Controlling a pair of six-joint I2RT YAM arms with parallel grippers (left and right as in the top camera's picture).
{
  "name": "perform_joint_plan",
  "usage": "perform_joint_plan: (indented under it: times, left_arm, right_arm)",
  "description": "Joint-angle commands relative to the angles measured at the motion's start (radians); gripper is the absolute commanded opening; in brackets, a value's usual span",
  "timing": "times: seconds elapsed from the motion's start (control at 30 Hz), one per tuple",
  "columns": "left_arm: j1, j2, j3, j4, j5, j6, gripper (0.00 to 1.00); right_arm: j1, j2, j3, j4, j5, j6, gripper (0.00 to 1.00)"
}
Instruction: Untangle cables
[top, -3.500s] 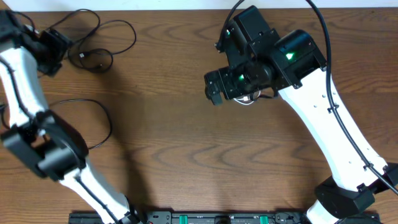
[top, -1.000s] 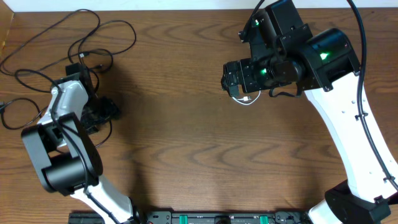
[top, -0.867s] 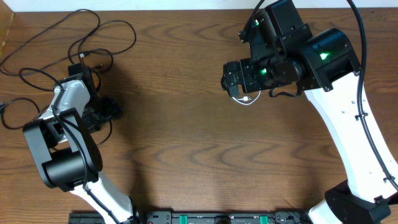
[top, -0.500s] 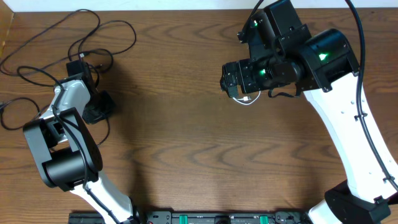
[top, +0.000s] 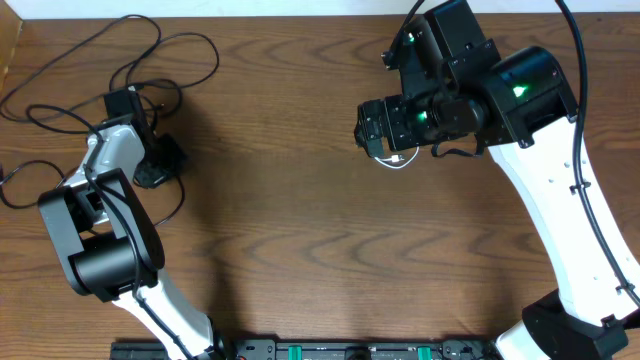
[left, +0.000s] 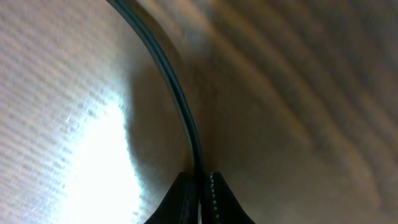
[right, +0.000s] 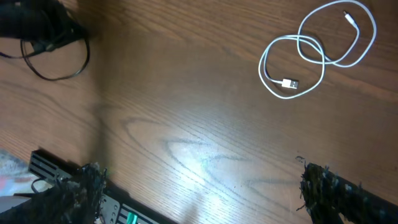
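Snapped shut since a second ago: left end effector (left: 200, 186) pinching black cable (left: 177, 93) at left of tabletop (top: 300, 220). Right end effector (right: 205, 186) wide open, empty, near white cable (right: 311, 46). Pull slowly, low, no jerking.

One wooden table (top: 300, 230) bears two robot arms: the left arm (top: 100, 165) by its left edge, the right arm (top: 540, 190) by its right. At its far-left corner lie black cables (left: 181, 99), seemingly two, overlapping. One white cable (right: 287, 83) lies right of centre.
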Motion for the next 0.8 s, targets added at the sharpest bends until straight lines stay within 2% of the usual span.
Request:
perform_joint_plan:
  times: [0.0, 0.37, 0.4, 0.47, 0.5, 0.53, 0.6, 0.77]
  left_arm:
    - [-0.002, 0.012, 0.066, 0.002, 0.026, -0.029, 0.08]
    - [0.01, 0.012, 0.164, -0.004, 0.026, -0.028, 0.08]
    - [0.013, 0.01, 0.164, -0.008, 0.026, -0.029, 0.17]
    - [0.017, 0.01, 0.164, -0.019, 0.026, -0.028, 0.56]
    - [0.018, 0.01, 0.163, -0.021, 0.026, -0.028, 0.68]
    - [0.02, 0.008, 0.164, -0.023, 0.026, -0.028, 0.75]
    - [0.021, 0.002, 0.164, -0.025, 0.027, -0.028, 0.79]
    - [0.02, -0.048, 0.164, -0.027, 0.135, -0.028, 0.79]
  right_arm:
    - [0.004, -0.008, 0.0, -0.008, -0.006, -0.016, 0.99]
    - [0.004, -0.008, 0.0, -0.019, -0.006, -0.015, 0.99]
    - [0.004, -0.008, 0.0, -0.022, -0.006, -0.015, 0.99]
    - [0.004, -0.008, 0.0, -0.023, -0.006, -0.015, 0.99]
    - [0.004, -0.008, 0.0, -0.023, -0.006, -0.015, 0.99]
    - [0.004, -0.008, 0.0, -0.023, -0.006, -0.015, 0.99]
    - [0.004, -0.008, 0.0, -0.026, -0.006, -0.015, 0.99]
    - [0.004, -0.008, 0.0, -0.032, -0.006, -0.015, 0.99]
